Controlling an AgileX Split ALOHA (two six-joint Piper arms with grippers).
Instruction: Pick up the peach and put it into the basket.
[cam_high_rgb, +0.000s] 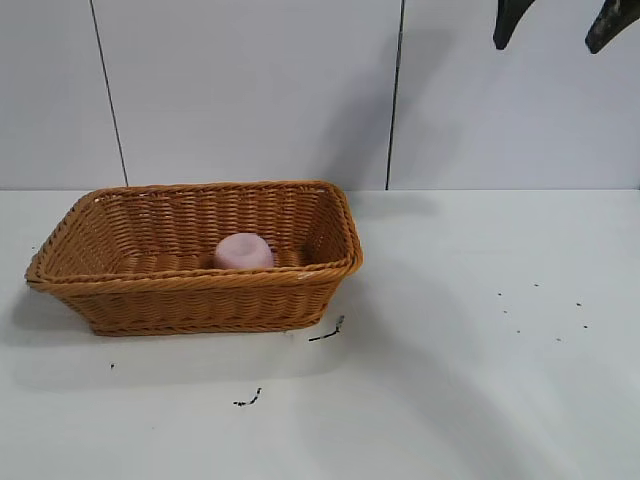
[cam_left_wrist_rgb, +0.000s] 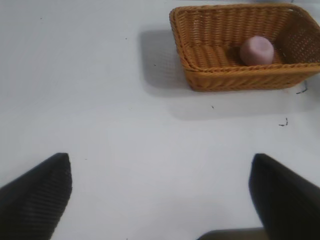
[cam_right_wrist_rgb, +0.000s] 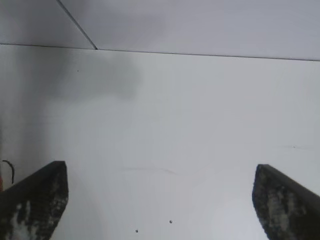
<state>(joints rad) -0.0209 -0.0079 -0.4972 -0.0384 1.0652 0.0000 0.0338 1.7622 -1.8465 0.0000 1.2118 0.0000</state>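
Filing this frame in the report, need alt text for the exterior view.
A pale-pink peach lies inside an orange-brown wicker basket on the left of a white table. The two dark tips of the right pincer hang open and empty at the top right corner, well clear of the basket.

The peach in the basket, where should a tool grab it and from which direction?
Grip the peach across its rounded sides, coming straight down from above. It sits low inside the basket, near the front wall, and the woven walls block any sideways approach; only its top is exposed.
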